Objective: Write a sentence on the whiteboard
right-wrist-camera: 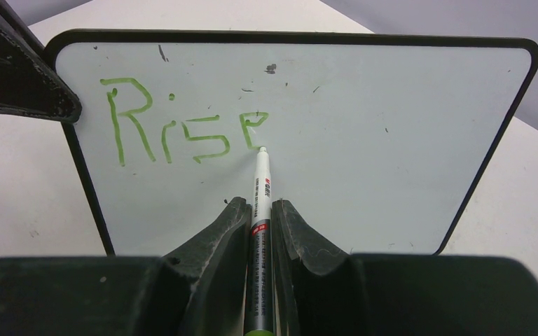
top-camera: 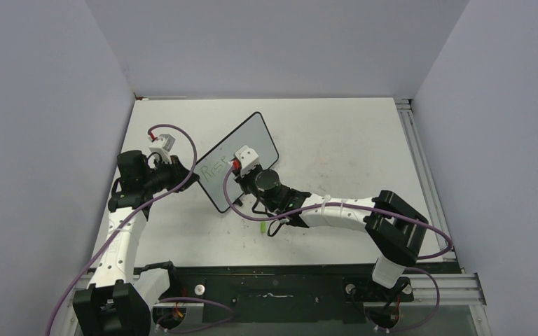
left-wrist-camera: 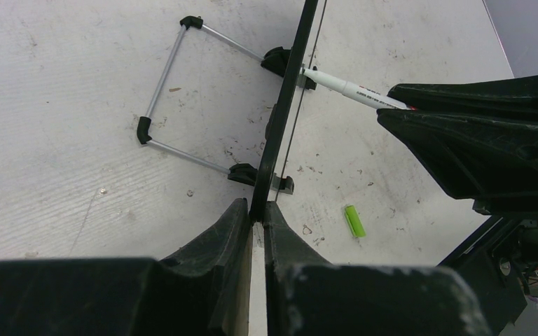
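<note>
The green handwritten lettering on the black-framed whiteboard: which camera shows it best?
The right wrist view: the green lettering faces the camera, reading "Rise". The top external view shows it tiny; the left wrist view sees the black-framed whiteboard edge-on, lettering hidden.

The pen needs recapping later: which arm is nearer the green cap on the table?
Right. The right arm runs close by the green cap, the right end effector holding the marker to the whiteboard. The left arm is farther off, the left end effector clamping the whiteboard's edge.
</note>
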Tool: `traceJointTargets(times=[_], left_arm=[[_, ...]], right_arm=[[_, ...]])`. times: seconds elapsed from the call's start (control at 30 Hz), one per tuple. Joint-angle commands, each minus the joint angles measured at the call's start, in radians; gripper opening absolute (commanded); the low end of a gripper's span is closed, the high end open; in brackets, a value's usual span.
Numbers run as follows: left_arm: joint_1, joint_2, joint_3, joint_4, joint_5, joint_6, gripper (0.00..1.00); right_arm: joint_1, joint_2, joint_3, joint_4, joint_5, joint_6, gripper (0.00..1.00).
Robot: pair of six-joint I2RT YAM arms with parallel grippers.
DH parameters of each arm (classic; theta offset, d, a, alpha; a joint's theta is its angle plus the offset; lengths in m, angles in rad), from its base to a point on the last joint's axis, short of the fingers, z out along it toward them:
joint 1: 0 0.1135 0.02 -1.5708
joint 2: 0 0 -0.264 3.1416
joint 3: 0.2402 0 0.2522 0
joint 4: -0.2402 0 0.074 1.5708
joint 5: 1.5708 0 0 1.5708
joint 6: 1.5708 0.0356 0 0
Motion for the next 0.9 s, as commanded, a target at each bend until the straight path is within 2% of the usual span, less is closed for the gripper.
traceJointTargets(times=[0.0, 0.5, 0.87], left_arm=[[0.002, -0.017, 0.046, 0.03, 0.019, -0.004, 0.0], [0.003, -0.016, 0.047, 0.03, 0.018, -0.004, 0.0], [0.003, -0.016, 0.048, 0.03, 0.016, -0.002, 0.0]], right_arm=[[-0.012, 0.008, 0.024, 0.045, 0.022, 0.009, 0.05], [-0.021, 0.011, 0.031, 0.047, 0.012, 0.009, 0.05], [-0.018, -0.049, -0.008, 0.051, -0.009, 0.005, 0.05]])
